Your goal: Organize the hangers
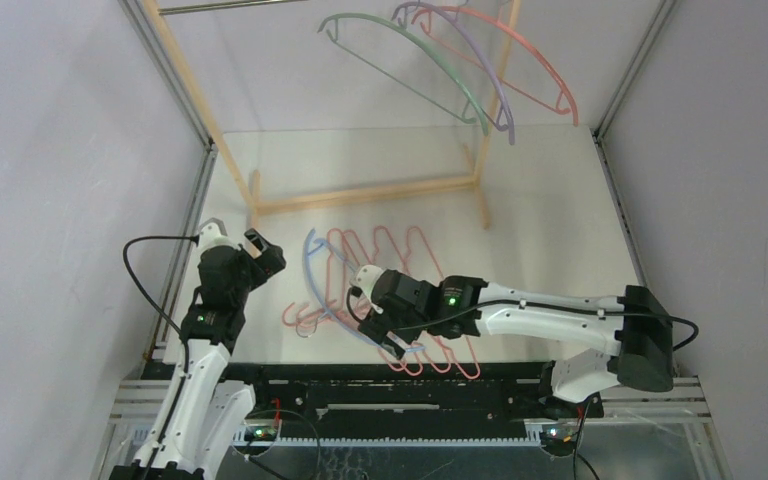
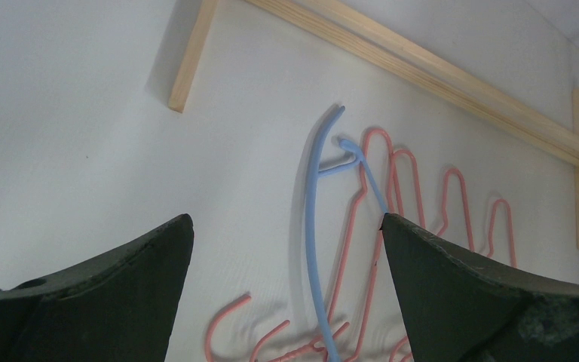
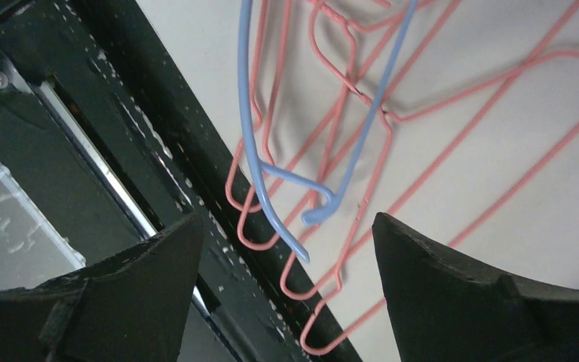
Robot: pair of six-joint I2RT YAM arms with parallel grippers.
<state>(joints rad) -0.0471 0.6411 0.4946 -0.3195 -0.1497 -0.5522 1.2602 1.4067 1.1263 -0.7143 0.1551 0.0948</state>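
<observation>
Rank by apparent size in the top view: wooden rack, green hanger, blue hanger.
Largest: wooden rack.
Then green hanger, though hanging nearer the camera inflates it.
Smallest: blue hanger, partly hidden under the right arm.

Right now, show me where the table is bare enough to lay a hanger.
Bare: the white tabletop right of the pink wire hanger pile, between the wooden rack's base and the right arm. Crowded: front centre, where that pile and the blue hanger lie.
</observation>
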